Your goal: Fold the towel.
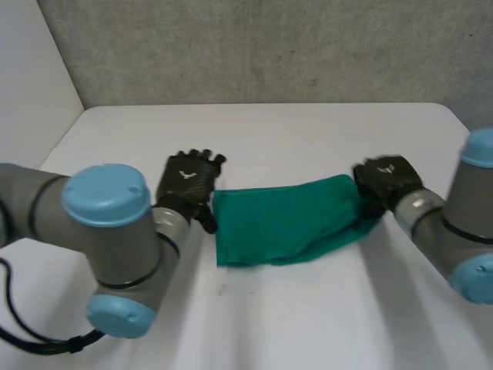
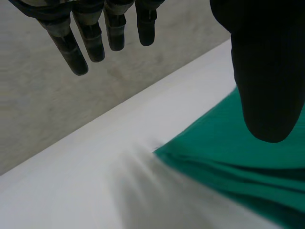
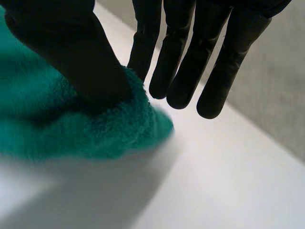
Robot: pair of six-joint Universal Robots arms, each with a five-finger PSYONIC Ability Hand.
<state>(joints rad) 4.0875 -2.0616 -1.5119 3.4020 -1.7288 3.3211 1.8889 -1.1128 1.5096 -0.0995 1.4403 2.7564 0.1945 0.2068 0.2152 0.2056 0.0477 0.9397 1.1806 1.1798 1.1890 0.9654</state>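
Observation:
A green towel [image 1: 285, 220] lies folded in a rough rectangle on the white table [image 1: 308, 139], with its right end bunched up. My left hand [image 1: 189, 181] hovers at the towel's left edge, open. In the left wrist view the fingers [image 2: 95, 38] are straight over bare table and the thumb [image 2: 267, 71] hangs above the towel [image 2: 238, 167] near its corner. My right hand [image 1: 389, 181] is at the towel's right end. In the right wrist view the thumb [image 3: 71, 52] presses into a raised corner of the towel [image 3: 71, 129] against a finger behind it, while the other fingers stay straight.
The table meets a grey wall [image 1: 269, 46] at the back and a pale side wall [image 1: 31, 77] at the left. Bare tabletop lies in front of the towel and behind it.

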